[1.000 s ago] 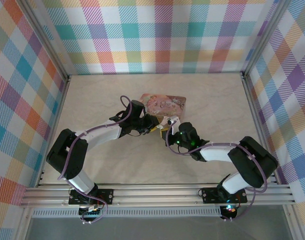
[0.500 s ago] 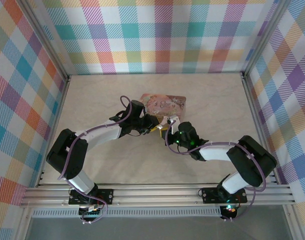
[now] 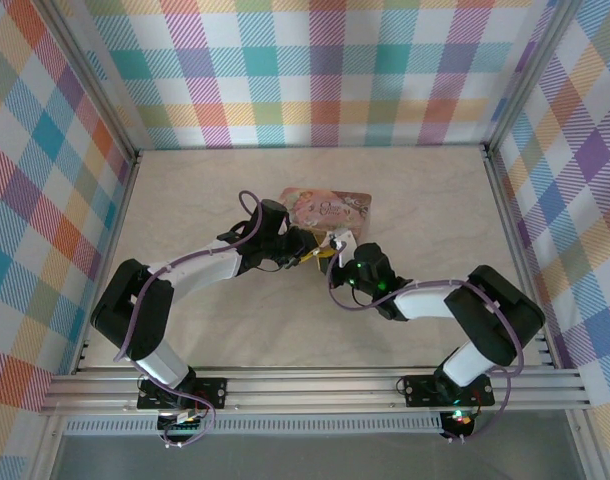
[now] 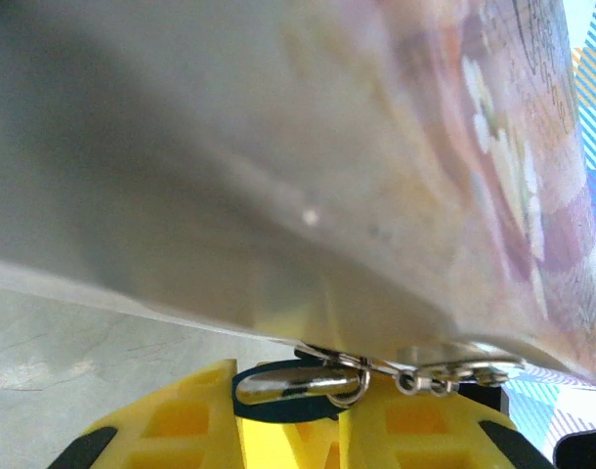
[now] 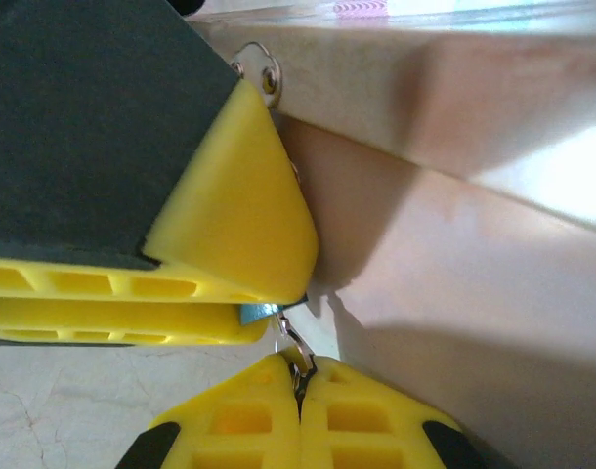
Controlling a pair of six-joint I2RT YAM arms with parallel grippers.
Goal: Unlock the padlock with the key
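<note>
Reaching in from the near rail, two arms meet at the middle of the table [image 3: 205, 190], one from the left and one from the right. The right gripper [image 5: 300, 379] has its yellow fingertips pressed tight together on the key [image 5: 291, 337], a thin sliver of dark metal that pokes out of the pinch toward the far side; little more of its shape can be made out. Its far tip appears to meet the padlock [image 5: 260, 313], seen from the right wrist as a small light-blue corner peeping from under the left gripper [image 4: 293, 393]. That gripper stands narrow, its two yellow fingers clamped on the padlock's sides. From the left wrist camera the lock reads as a small dark-blue body with a shiny silvery bar across it and small silvery rings [image 4: 407, 381] linked at its right. There is one padlock, one key, one tin box and two grippers. The padlock sits between the left fingers and directly in front of the right fingertips, just off the near edge of the pink illustrated tin box [image 3: 330, 207], which lies flat on the table beyond both grippers. Whether the key has entered the keyhole cannot be told.
</note>
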